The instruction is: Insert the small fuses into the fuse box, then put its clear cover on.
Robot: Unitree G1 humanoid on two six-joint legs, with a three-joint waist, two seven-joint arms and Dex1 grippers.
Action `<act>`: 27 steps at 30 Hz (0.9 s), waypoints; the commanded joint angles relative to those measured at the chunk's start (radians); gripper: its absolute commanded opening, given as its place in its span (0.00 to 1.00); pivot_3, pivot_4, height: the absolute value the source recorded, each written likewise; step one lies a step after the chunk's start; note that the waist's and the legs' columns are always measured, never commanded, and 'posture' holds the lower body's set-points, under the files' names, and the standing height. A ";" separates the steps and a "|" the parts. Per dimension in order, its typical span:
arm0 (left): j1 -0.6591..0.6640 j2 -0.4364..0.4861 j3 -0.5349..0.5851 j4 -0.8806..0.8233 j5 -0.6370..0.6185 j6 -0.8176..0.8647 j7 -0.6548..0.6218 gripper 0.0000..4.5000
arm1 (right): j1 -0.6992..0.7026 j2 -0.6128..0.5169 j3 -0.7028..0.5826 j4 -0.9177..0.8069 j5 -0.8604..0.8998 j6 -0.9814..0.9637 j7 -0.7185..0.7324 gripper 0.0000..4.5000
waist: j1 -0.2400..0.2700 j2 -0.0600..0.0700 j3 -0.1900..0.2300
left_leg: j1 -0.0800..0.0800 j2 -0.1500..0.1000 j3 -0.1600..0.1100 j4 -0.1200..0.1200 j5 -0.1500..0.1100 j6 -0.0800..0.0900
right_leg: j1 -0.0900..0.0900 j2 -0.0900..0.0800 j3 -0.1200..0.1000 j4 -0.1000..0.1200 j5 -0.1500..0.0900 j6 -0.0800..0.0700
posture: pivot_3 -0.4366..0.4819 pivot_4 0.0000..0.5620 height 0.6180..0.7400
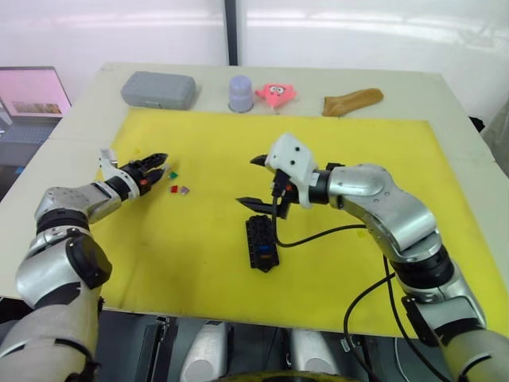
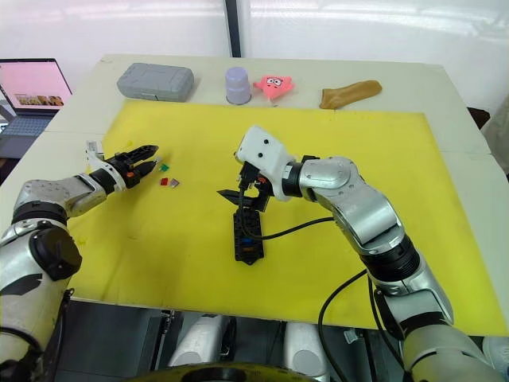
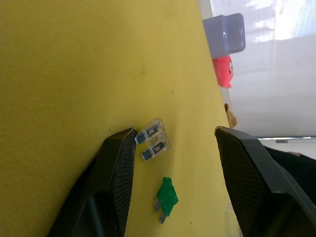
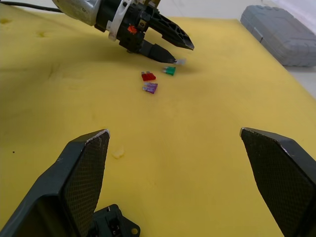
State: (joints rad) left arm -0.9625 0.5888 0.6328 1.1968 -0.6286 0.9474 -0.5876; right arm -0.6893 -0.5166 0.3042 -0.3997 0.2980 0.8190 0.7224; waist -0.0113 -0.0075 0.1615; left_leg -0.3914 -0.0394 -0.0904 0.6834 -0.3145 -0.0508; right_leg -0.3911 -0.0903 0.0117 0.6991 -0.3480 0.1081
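The black fuse box (image 1: pixel 261 243) lies on the yellow mat (image 1: pixel 358 159) near its front, with a small coloured piece showing in its slots. My right gripper (image 1: pixel 253 181) hovers open just beyond it, nothing between its fingers. Four small fuses lie at the mat's left: clear-grey (image 3: pixel 153 140), green (image 3: pixel 167 197), red (image 4: pixel 148 76) and purple (image 4: pixel 150 88). My left gripper (image 3: pixel 175 132) is open and low on the mat, one fingertip (image 3: pixel 129 136) touching the clear-grey fuse and the green one lying just beyond its fingertips. The clear cover is out of view.
A grey case (image 1: pixel 159 89), a lavender cup (image 1: pixel 241 93), a pink toy (image 1: pixel 275 93) and a tan object (image 1: pixel 351 100) line the table's far side beyond the mat. A laptop (image 1: pixel 32 91) stands at the far left. A black cable (image 1: pixel 318 235) loops from my right wrist beside the fuse box.
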 commanded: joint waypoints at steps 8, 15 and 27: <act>0.015 -0.054 0.024 0.043 0.014 -0.144 0.118 0.07 | -0.018 -0.019 -0.020 -0.034 -0.003 -0.027 0.016 1.00 | -0.001 0.000 0.000 | 0.000 0.000 0.000 0.000 0.000 0.000 | 0.000 0.000 0.000 0.000 0.000 0.000 | 0.48 0.27 1.00; 0.005 -0.024 0.032 0.033 0.004 -0.140 0.120 0.02 | -0.028 -0.034 -0.013 -0.029 -0.007 -0.043 0.038 1.00 | -0.009 0.003 -0.002 | 0.001 0.001 0.002 0.000 0.001 -0.001 | -0.001 0.001 0.000 0.000 0.000 0.001 | 0.48 0.27 1.00; 0.037 0.179 0.009 -0.315 -0.112 0.276 -0.087 0.02 | -0.004 -0.017 -0.166 -0.070 0.168 0.052 0.072 1.00 | -0.051 -0.001 0.001 | -0.002 0.004 0.001 -0.002 0.001 -0.002 | -0.005 0.003 0.001 0.000 0.000 0.001 | 0.48 0.27 1.00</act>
State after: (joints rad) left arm -0.9374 0.7401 0.6320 0.9696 -0.6926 1.1606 -0.6372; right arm -0.6903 -0.5445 0.1937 -0.4090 0.4089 0.8558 0.7886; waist -0.0627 -0.0085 0.1621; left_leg -0.3933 -0.0353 -0.0891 0.6806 -0.3133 -0.0526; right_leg -0.3960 -0.0876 0.0130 0.6994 -0.3484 0.1087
